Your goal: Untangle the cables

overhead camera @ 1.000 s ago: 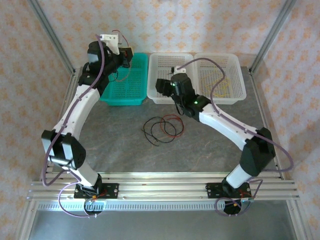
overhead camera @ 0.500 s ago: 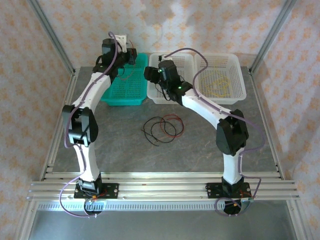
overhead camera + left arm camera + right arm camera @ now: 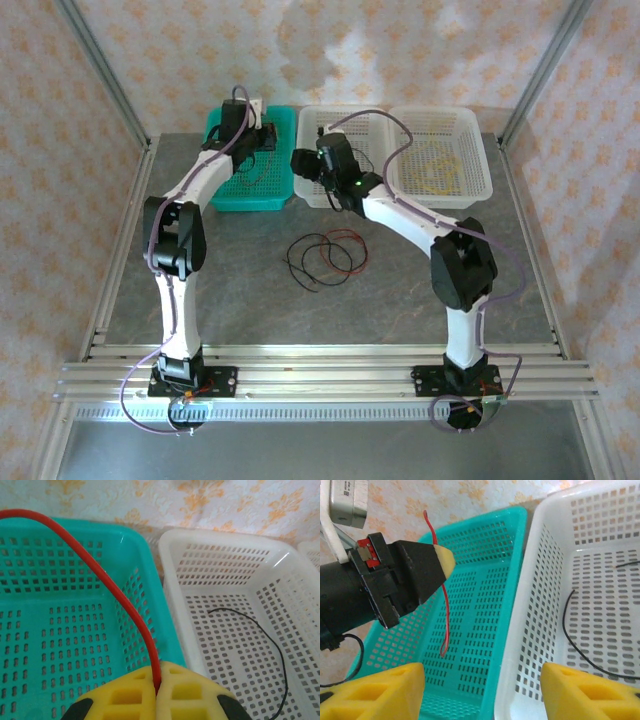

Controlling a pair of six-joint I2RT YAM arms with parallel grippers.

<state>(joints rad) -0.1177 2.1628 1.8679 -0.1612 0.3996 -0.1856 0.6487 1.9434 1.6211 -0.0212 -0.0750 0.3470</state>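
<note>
Since the earlier frames the left arm has drawn its elbow in and upright, carrying the left gripper [image 3: 258, 132] from the back corner to a point above the teal basket [image 3: 245, 203], while the right arm has raised its elbow and brought the right gripper [image 3: 306, 162] to the seam between that basket and the middle white basket [image 3: 322, 200]; the tangle [image 3: 325, 258] of red and black strands on the table [image 3: 230, 290] lies unchanged. The left gripper's pads are pressed together on the red cable [image 3: 125, 600], which arches up from the pinch and, seen from the right wrist, hangs with its free end low in the teal basket. The right gripper [image 3: 482, 690] stands well open with nothing between its fingers. A black cable [image 3: 272, 645] lies in the middle white basket and a yellow cable [image 3: 440, 165] in the right white basket [image 3: 450, 202]. The step in hand appears to be depositing the red cable. It would go best if the strand were lowered until most of it rests on the basket floor, kept clear of the rim and of the neighbouring gripper, then released by a full opening and a straight lift, so that the wire does not cling to the pads and trail back out.
</note>
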